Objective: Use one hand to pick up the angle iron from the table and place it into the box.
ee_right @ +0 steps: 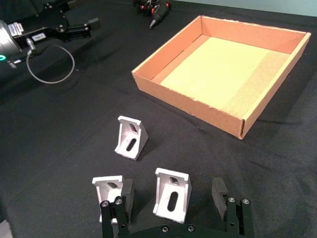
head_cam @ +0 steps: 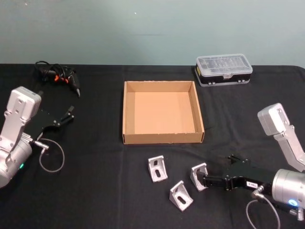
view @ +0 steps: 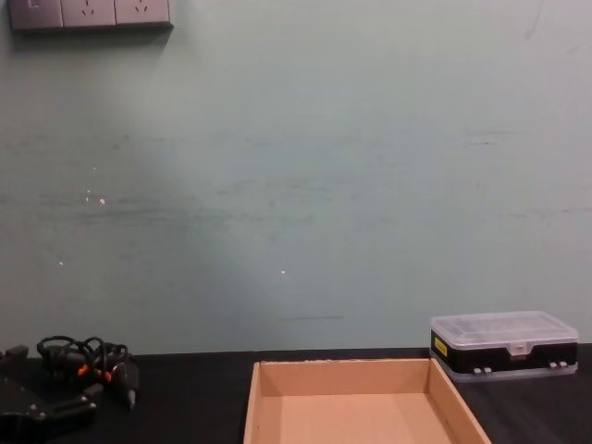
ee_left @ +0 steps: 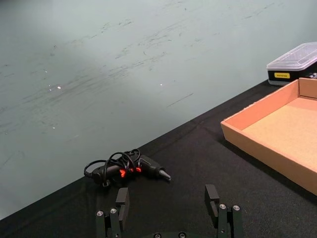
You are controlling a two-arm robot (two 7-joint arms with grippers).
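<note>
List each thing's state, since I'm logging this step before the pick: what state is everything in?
box: empty, open-topped
right angle iron: on table, just ahead of open right gripper
left angle iron: on table, outside box
near angle iron: on table, outside box
left gripper: open, empty
plastic case: lid shut

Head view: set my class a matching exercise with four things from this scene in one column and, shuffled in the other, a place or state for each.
1. box
2. clear-lidded case
3. left gripper
4. right gripper

A. open, just short of an angle iron
B. far right corner of the table
C. open, parked near the cable bundle
D. middle of the table, nothing inside

Pairs: 1-D, 2-B, 3-C, 4-A
</note>
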